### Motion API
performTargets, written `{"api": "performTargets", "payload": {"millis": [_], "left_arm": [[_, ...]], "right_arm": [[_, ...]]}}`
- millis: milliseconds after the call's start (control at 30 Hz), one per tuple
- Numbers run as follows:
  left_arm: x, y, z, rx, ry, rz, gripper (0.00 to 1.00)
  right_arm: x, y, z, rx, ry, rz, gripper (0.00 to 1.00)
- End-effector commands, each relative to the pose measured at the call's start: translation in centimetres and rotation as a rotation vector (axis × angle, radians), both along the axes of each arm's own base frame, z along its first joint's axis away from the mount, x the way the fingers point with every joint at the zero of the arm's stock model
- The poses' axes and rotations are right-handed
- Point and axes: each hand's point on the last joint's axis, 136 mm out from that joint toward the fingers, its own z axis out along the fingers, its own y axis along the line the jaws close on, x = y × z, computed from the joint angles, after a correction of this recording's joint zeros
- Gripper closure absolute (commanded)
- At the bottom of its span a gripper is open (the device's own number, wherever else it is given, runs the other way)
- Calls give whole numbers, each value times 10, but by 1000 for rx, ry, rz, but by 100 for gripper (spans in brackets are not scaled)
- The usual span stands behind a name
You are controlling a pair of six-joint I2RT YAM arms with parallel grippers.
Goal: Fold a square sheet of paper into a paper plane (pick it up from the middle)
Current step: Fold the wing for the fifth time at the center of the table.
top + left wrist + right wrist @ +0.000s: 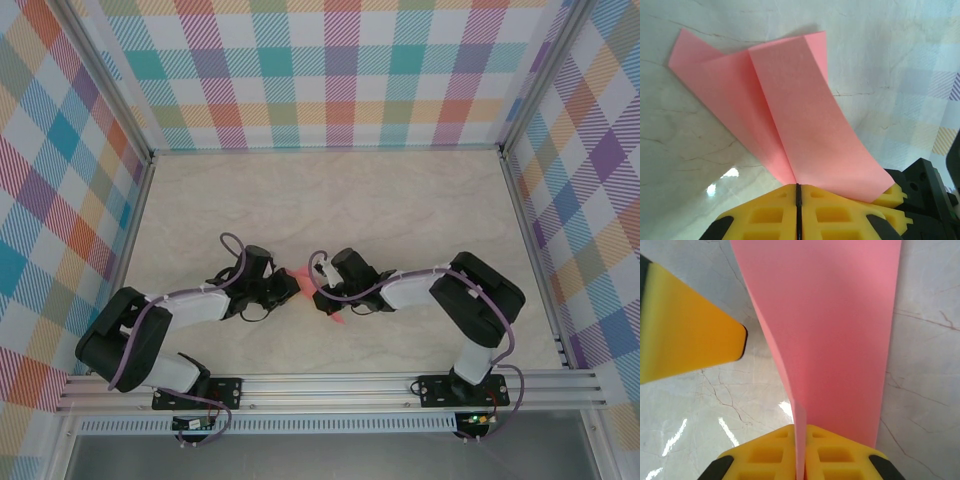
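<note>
The square sheet of paper (299, 284) is salmon pink and hangs between my two grippers just above the table's middle front. In the left wrist view the paper (790, 110) is folded into overlapping flaps with a crease running down into my left gripper (797, 187), whose yellow jaws are shut on it. My right gripper (800, 429) is shut on a doubled edge of the paper (835, 330), which rises away as a broad strip. Seen from above, the left gripper (288, 290) and right gripper (320, 294) face each other almost tip to tip.
The pale marbled table (400, 200) lies open behind the grippers, walled by checked panels (330, 70). A metal rail (330, 385) runs along the near edge. The left gripper's yellow finger (685, 335) sits close beside the paper in the right wrist view.
</note>
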Motion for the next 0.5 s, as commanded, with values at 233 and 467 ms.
{"api": "performTargets", "payload": {"millis": [233, 467], "left_arm": [[5, -7, 14, -60, -70, -32, 90], [14, -16, 18, -97, -94, -42, 91]], "right_arm": [[2, 14, 24, 82, 57, 42, 84], [2, 9, 29, 48, -2, 81, 72]]}}
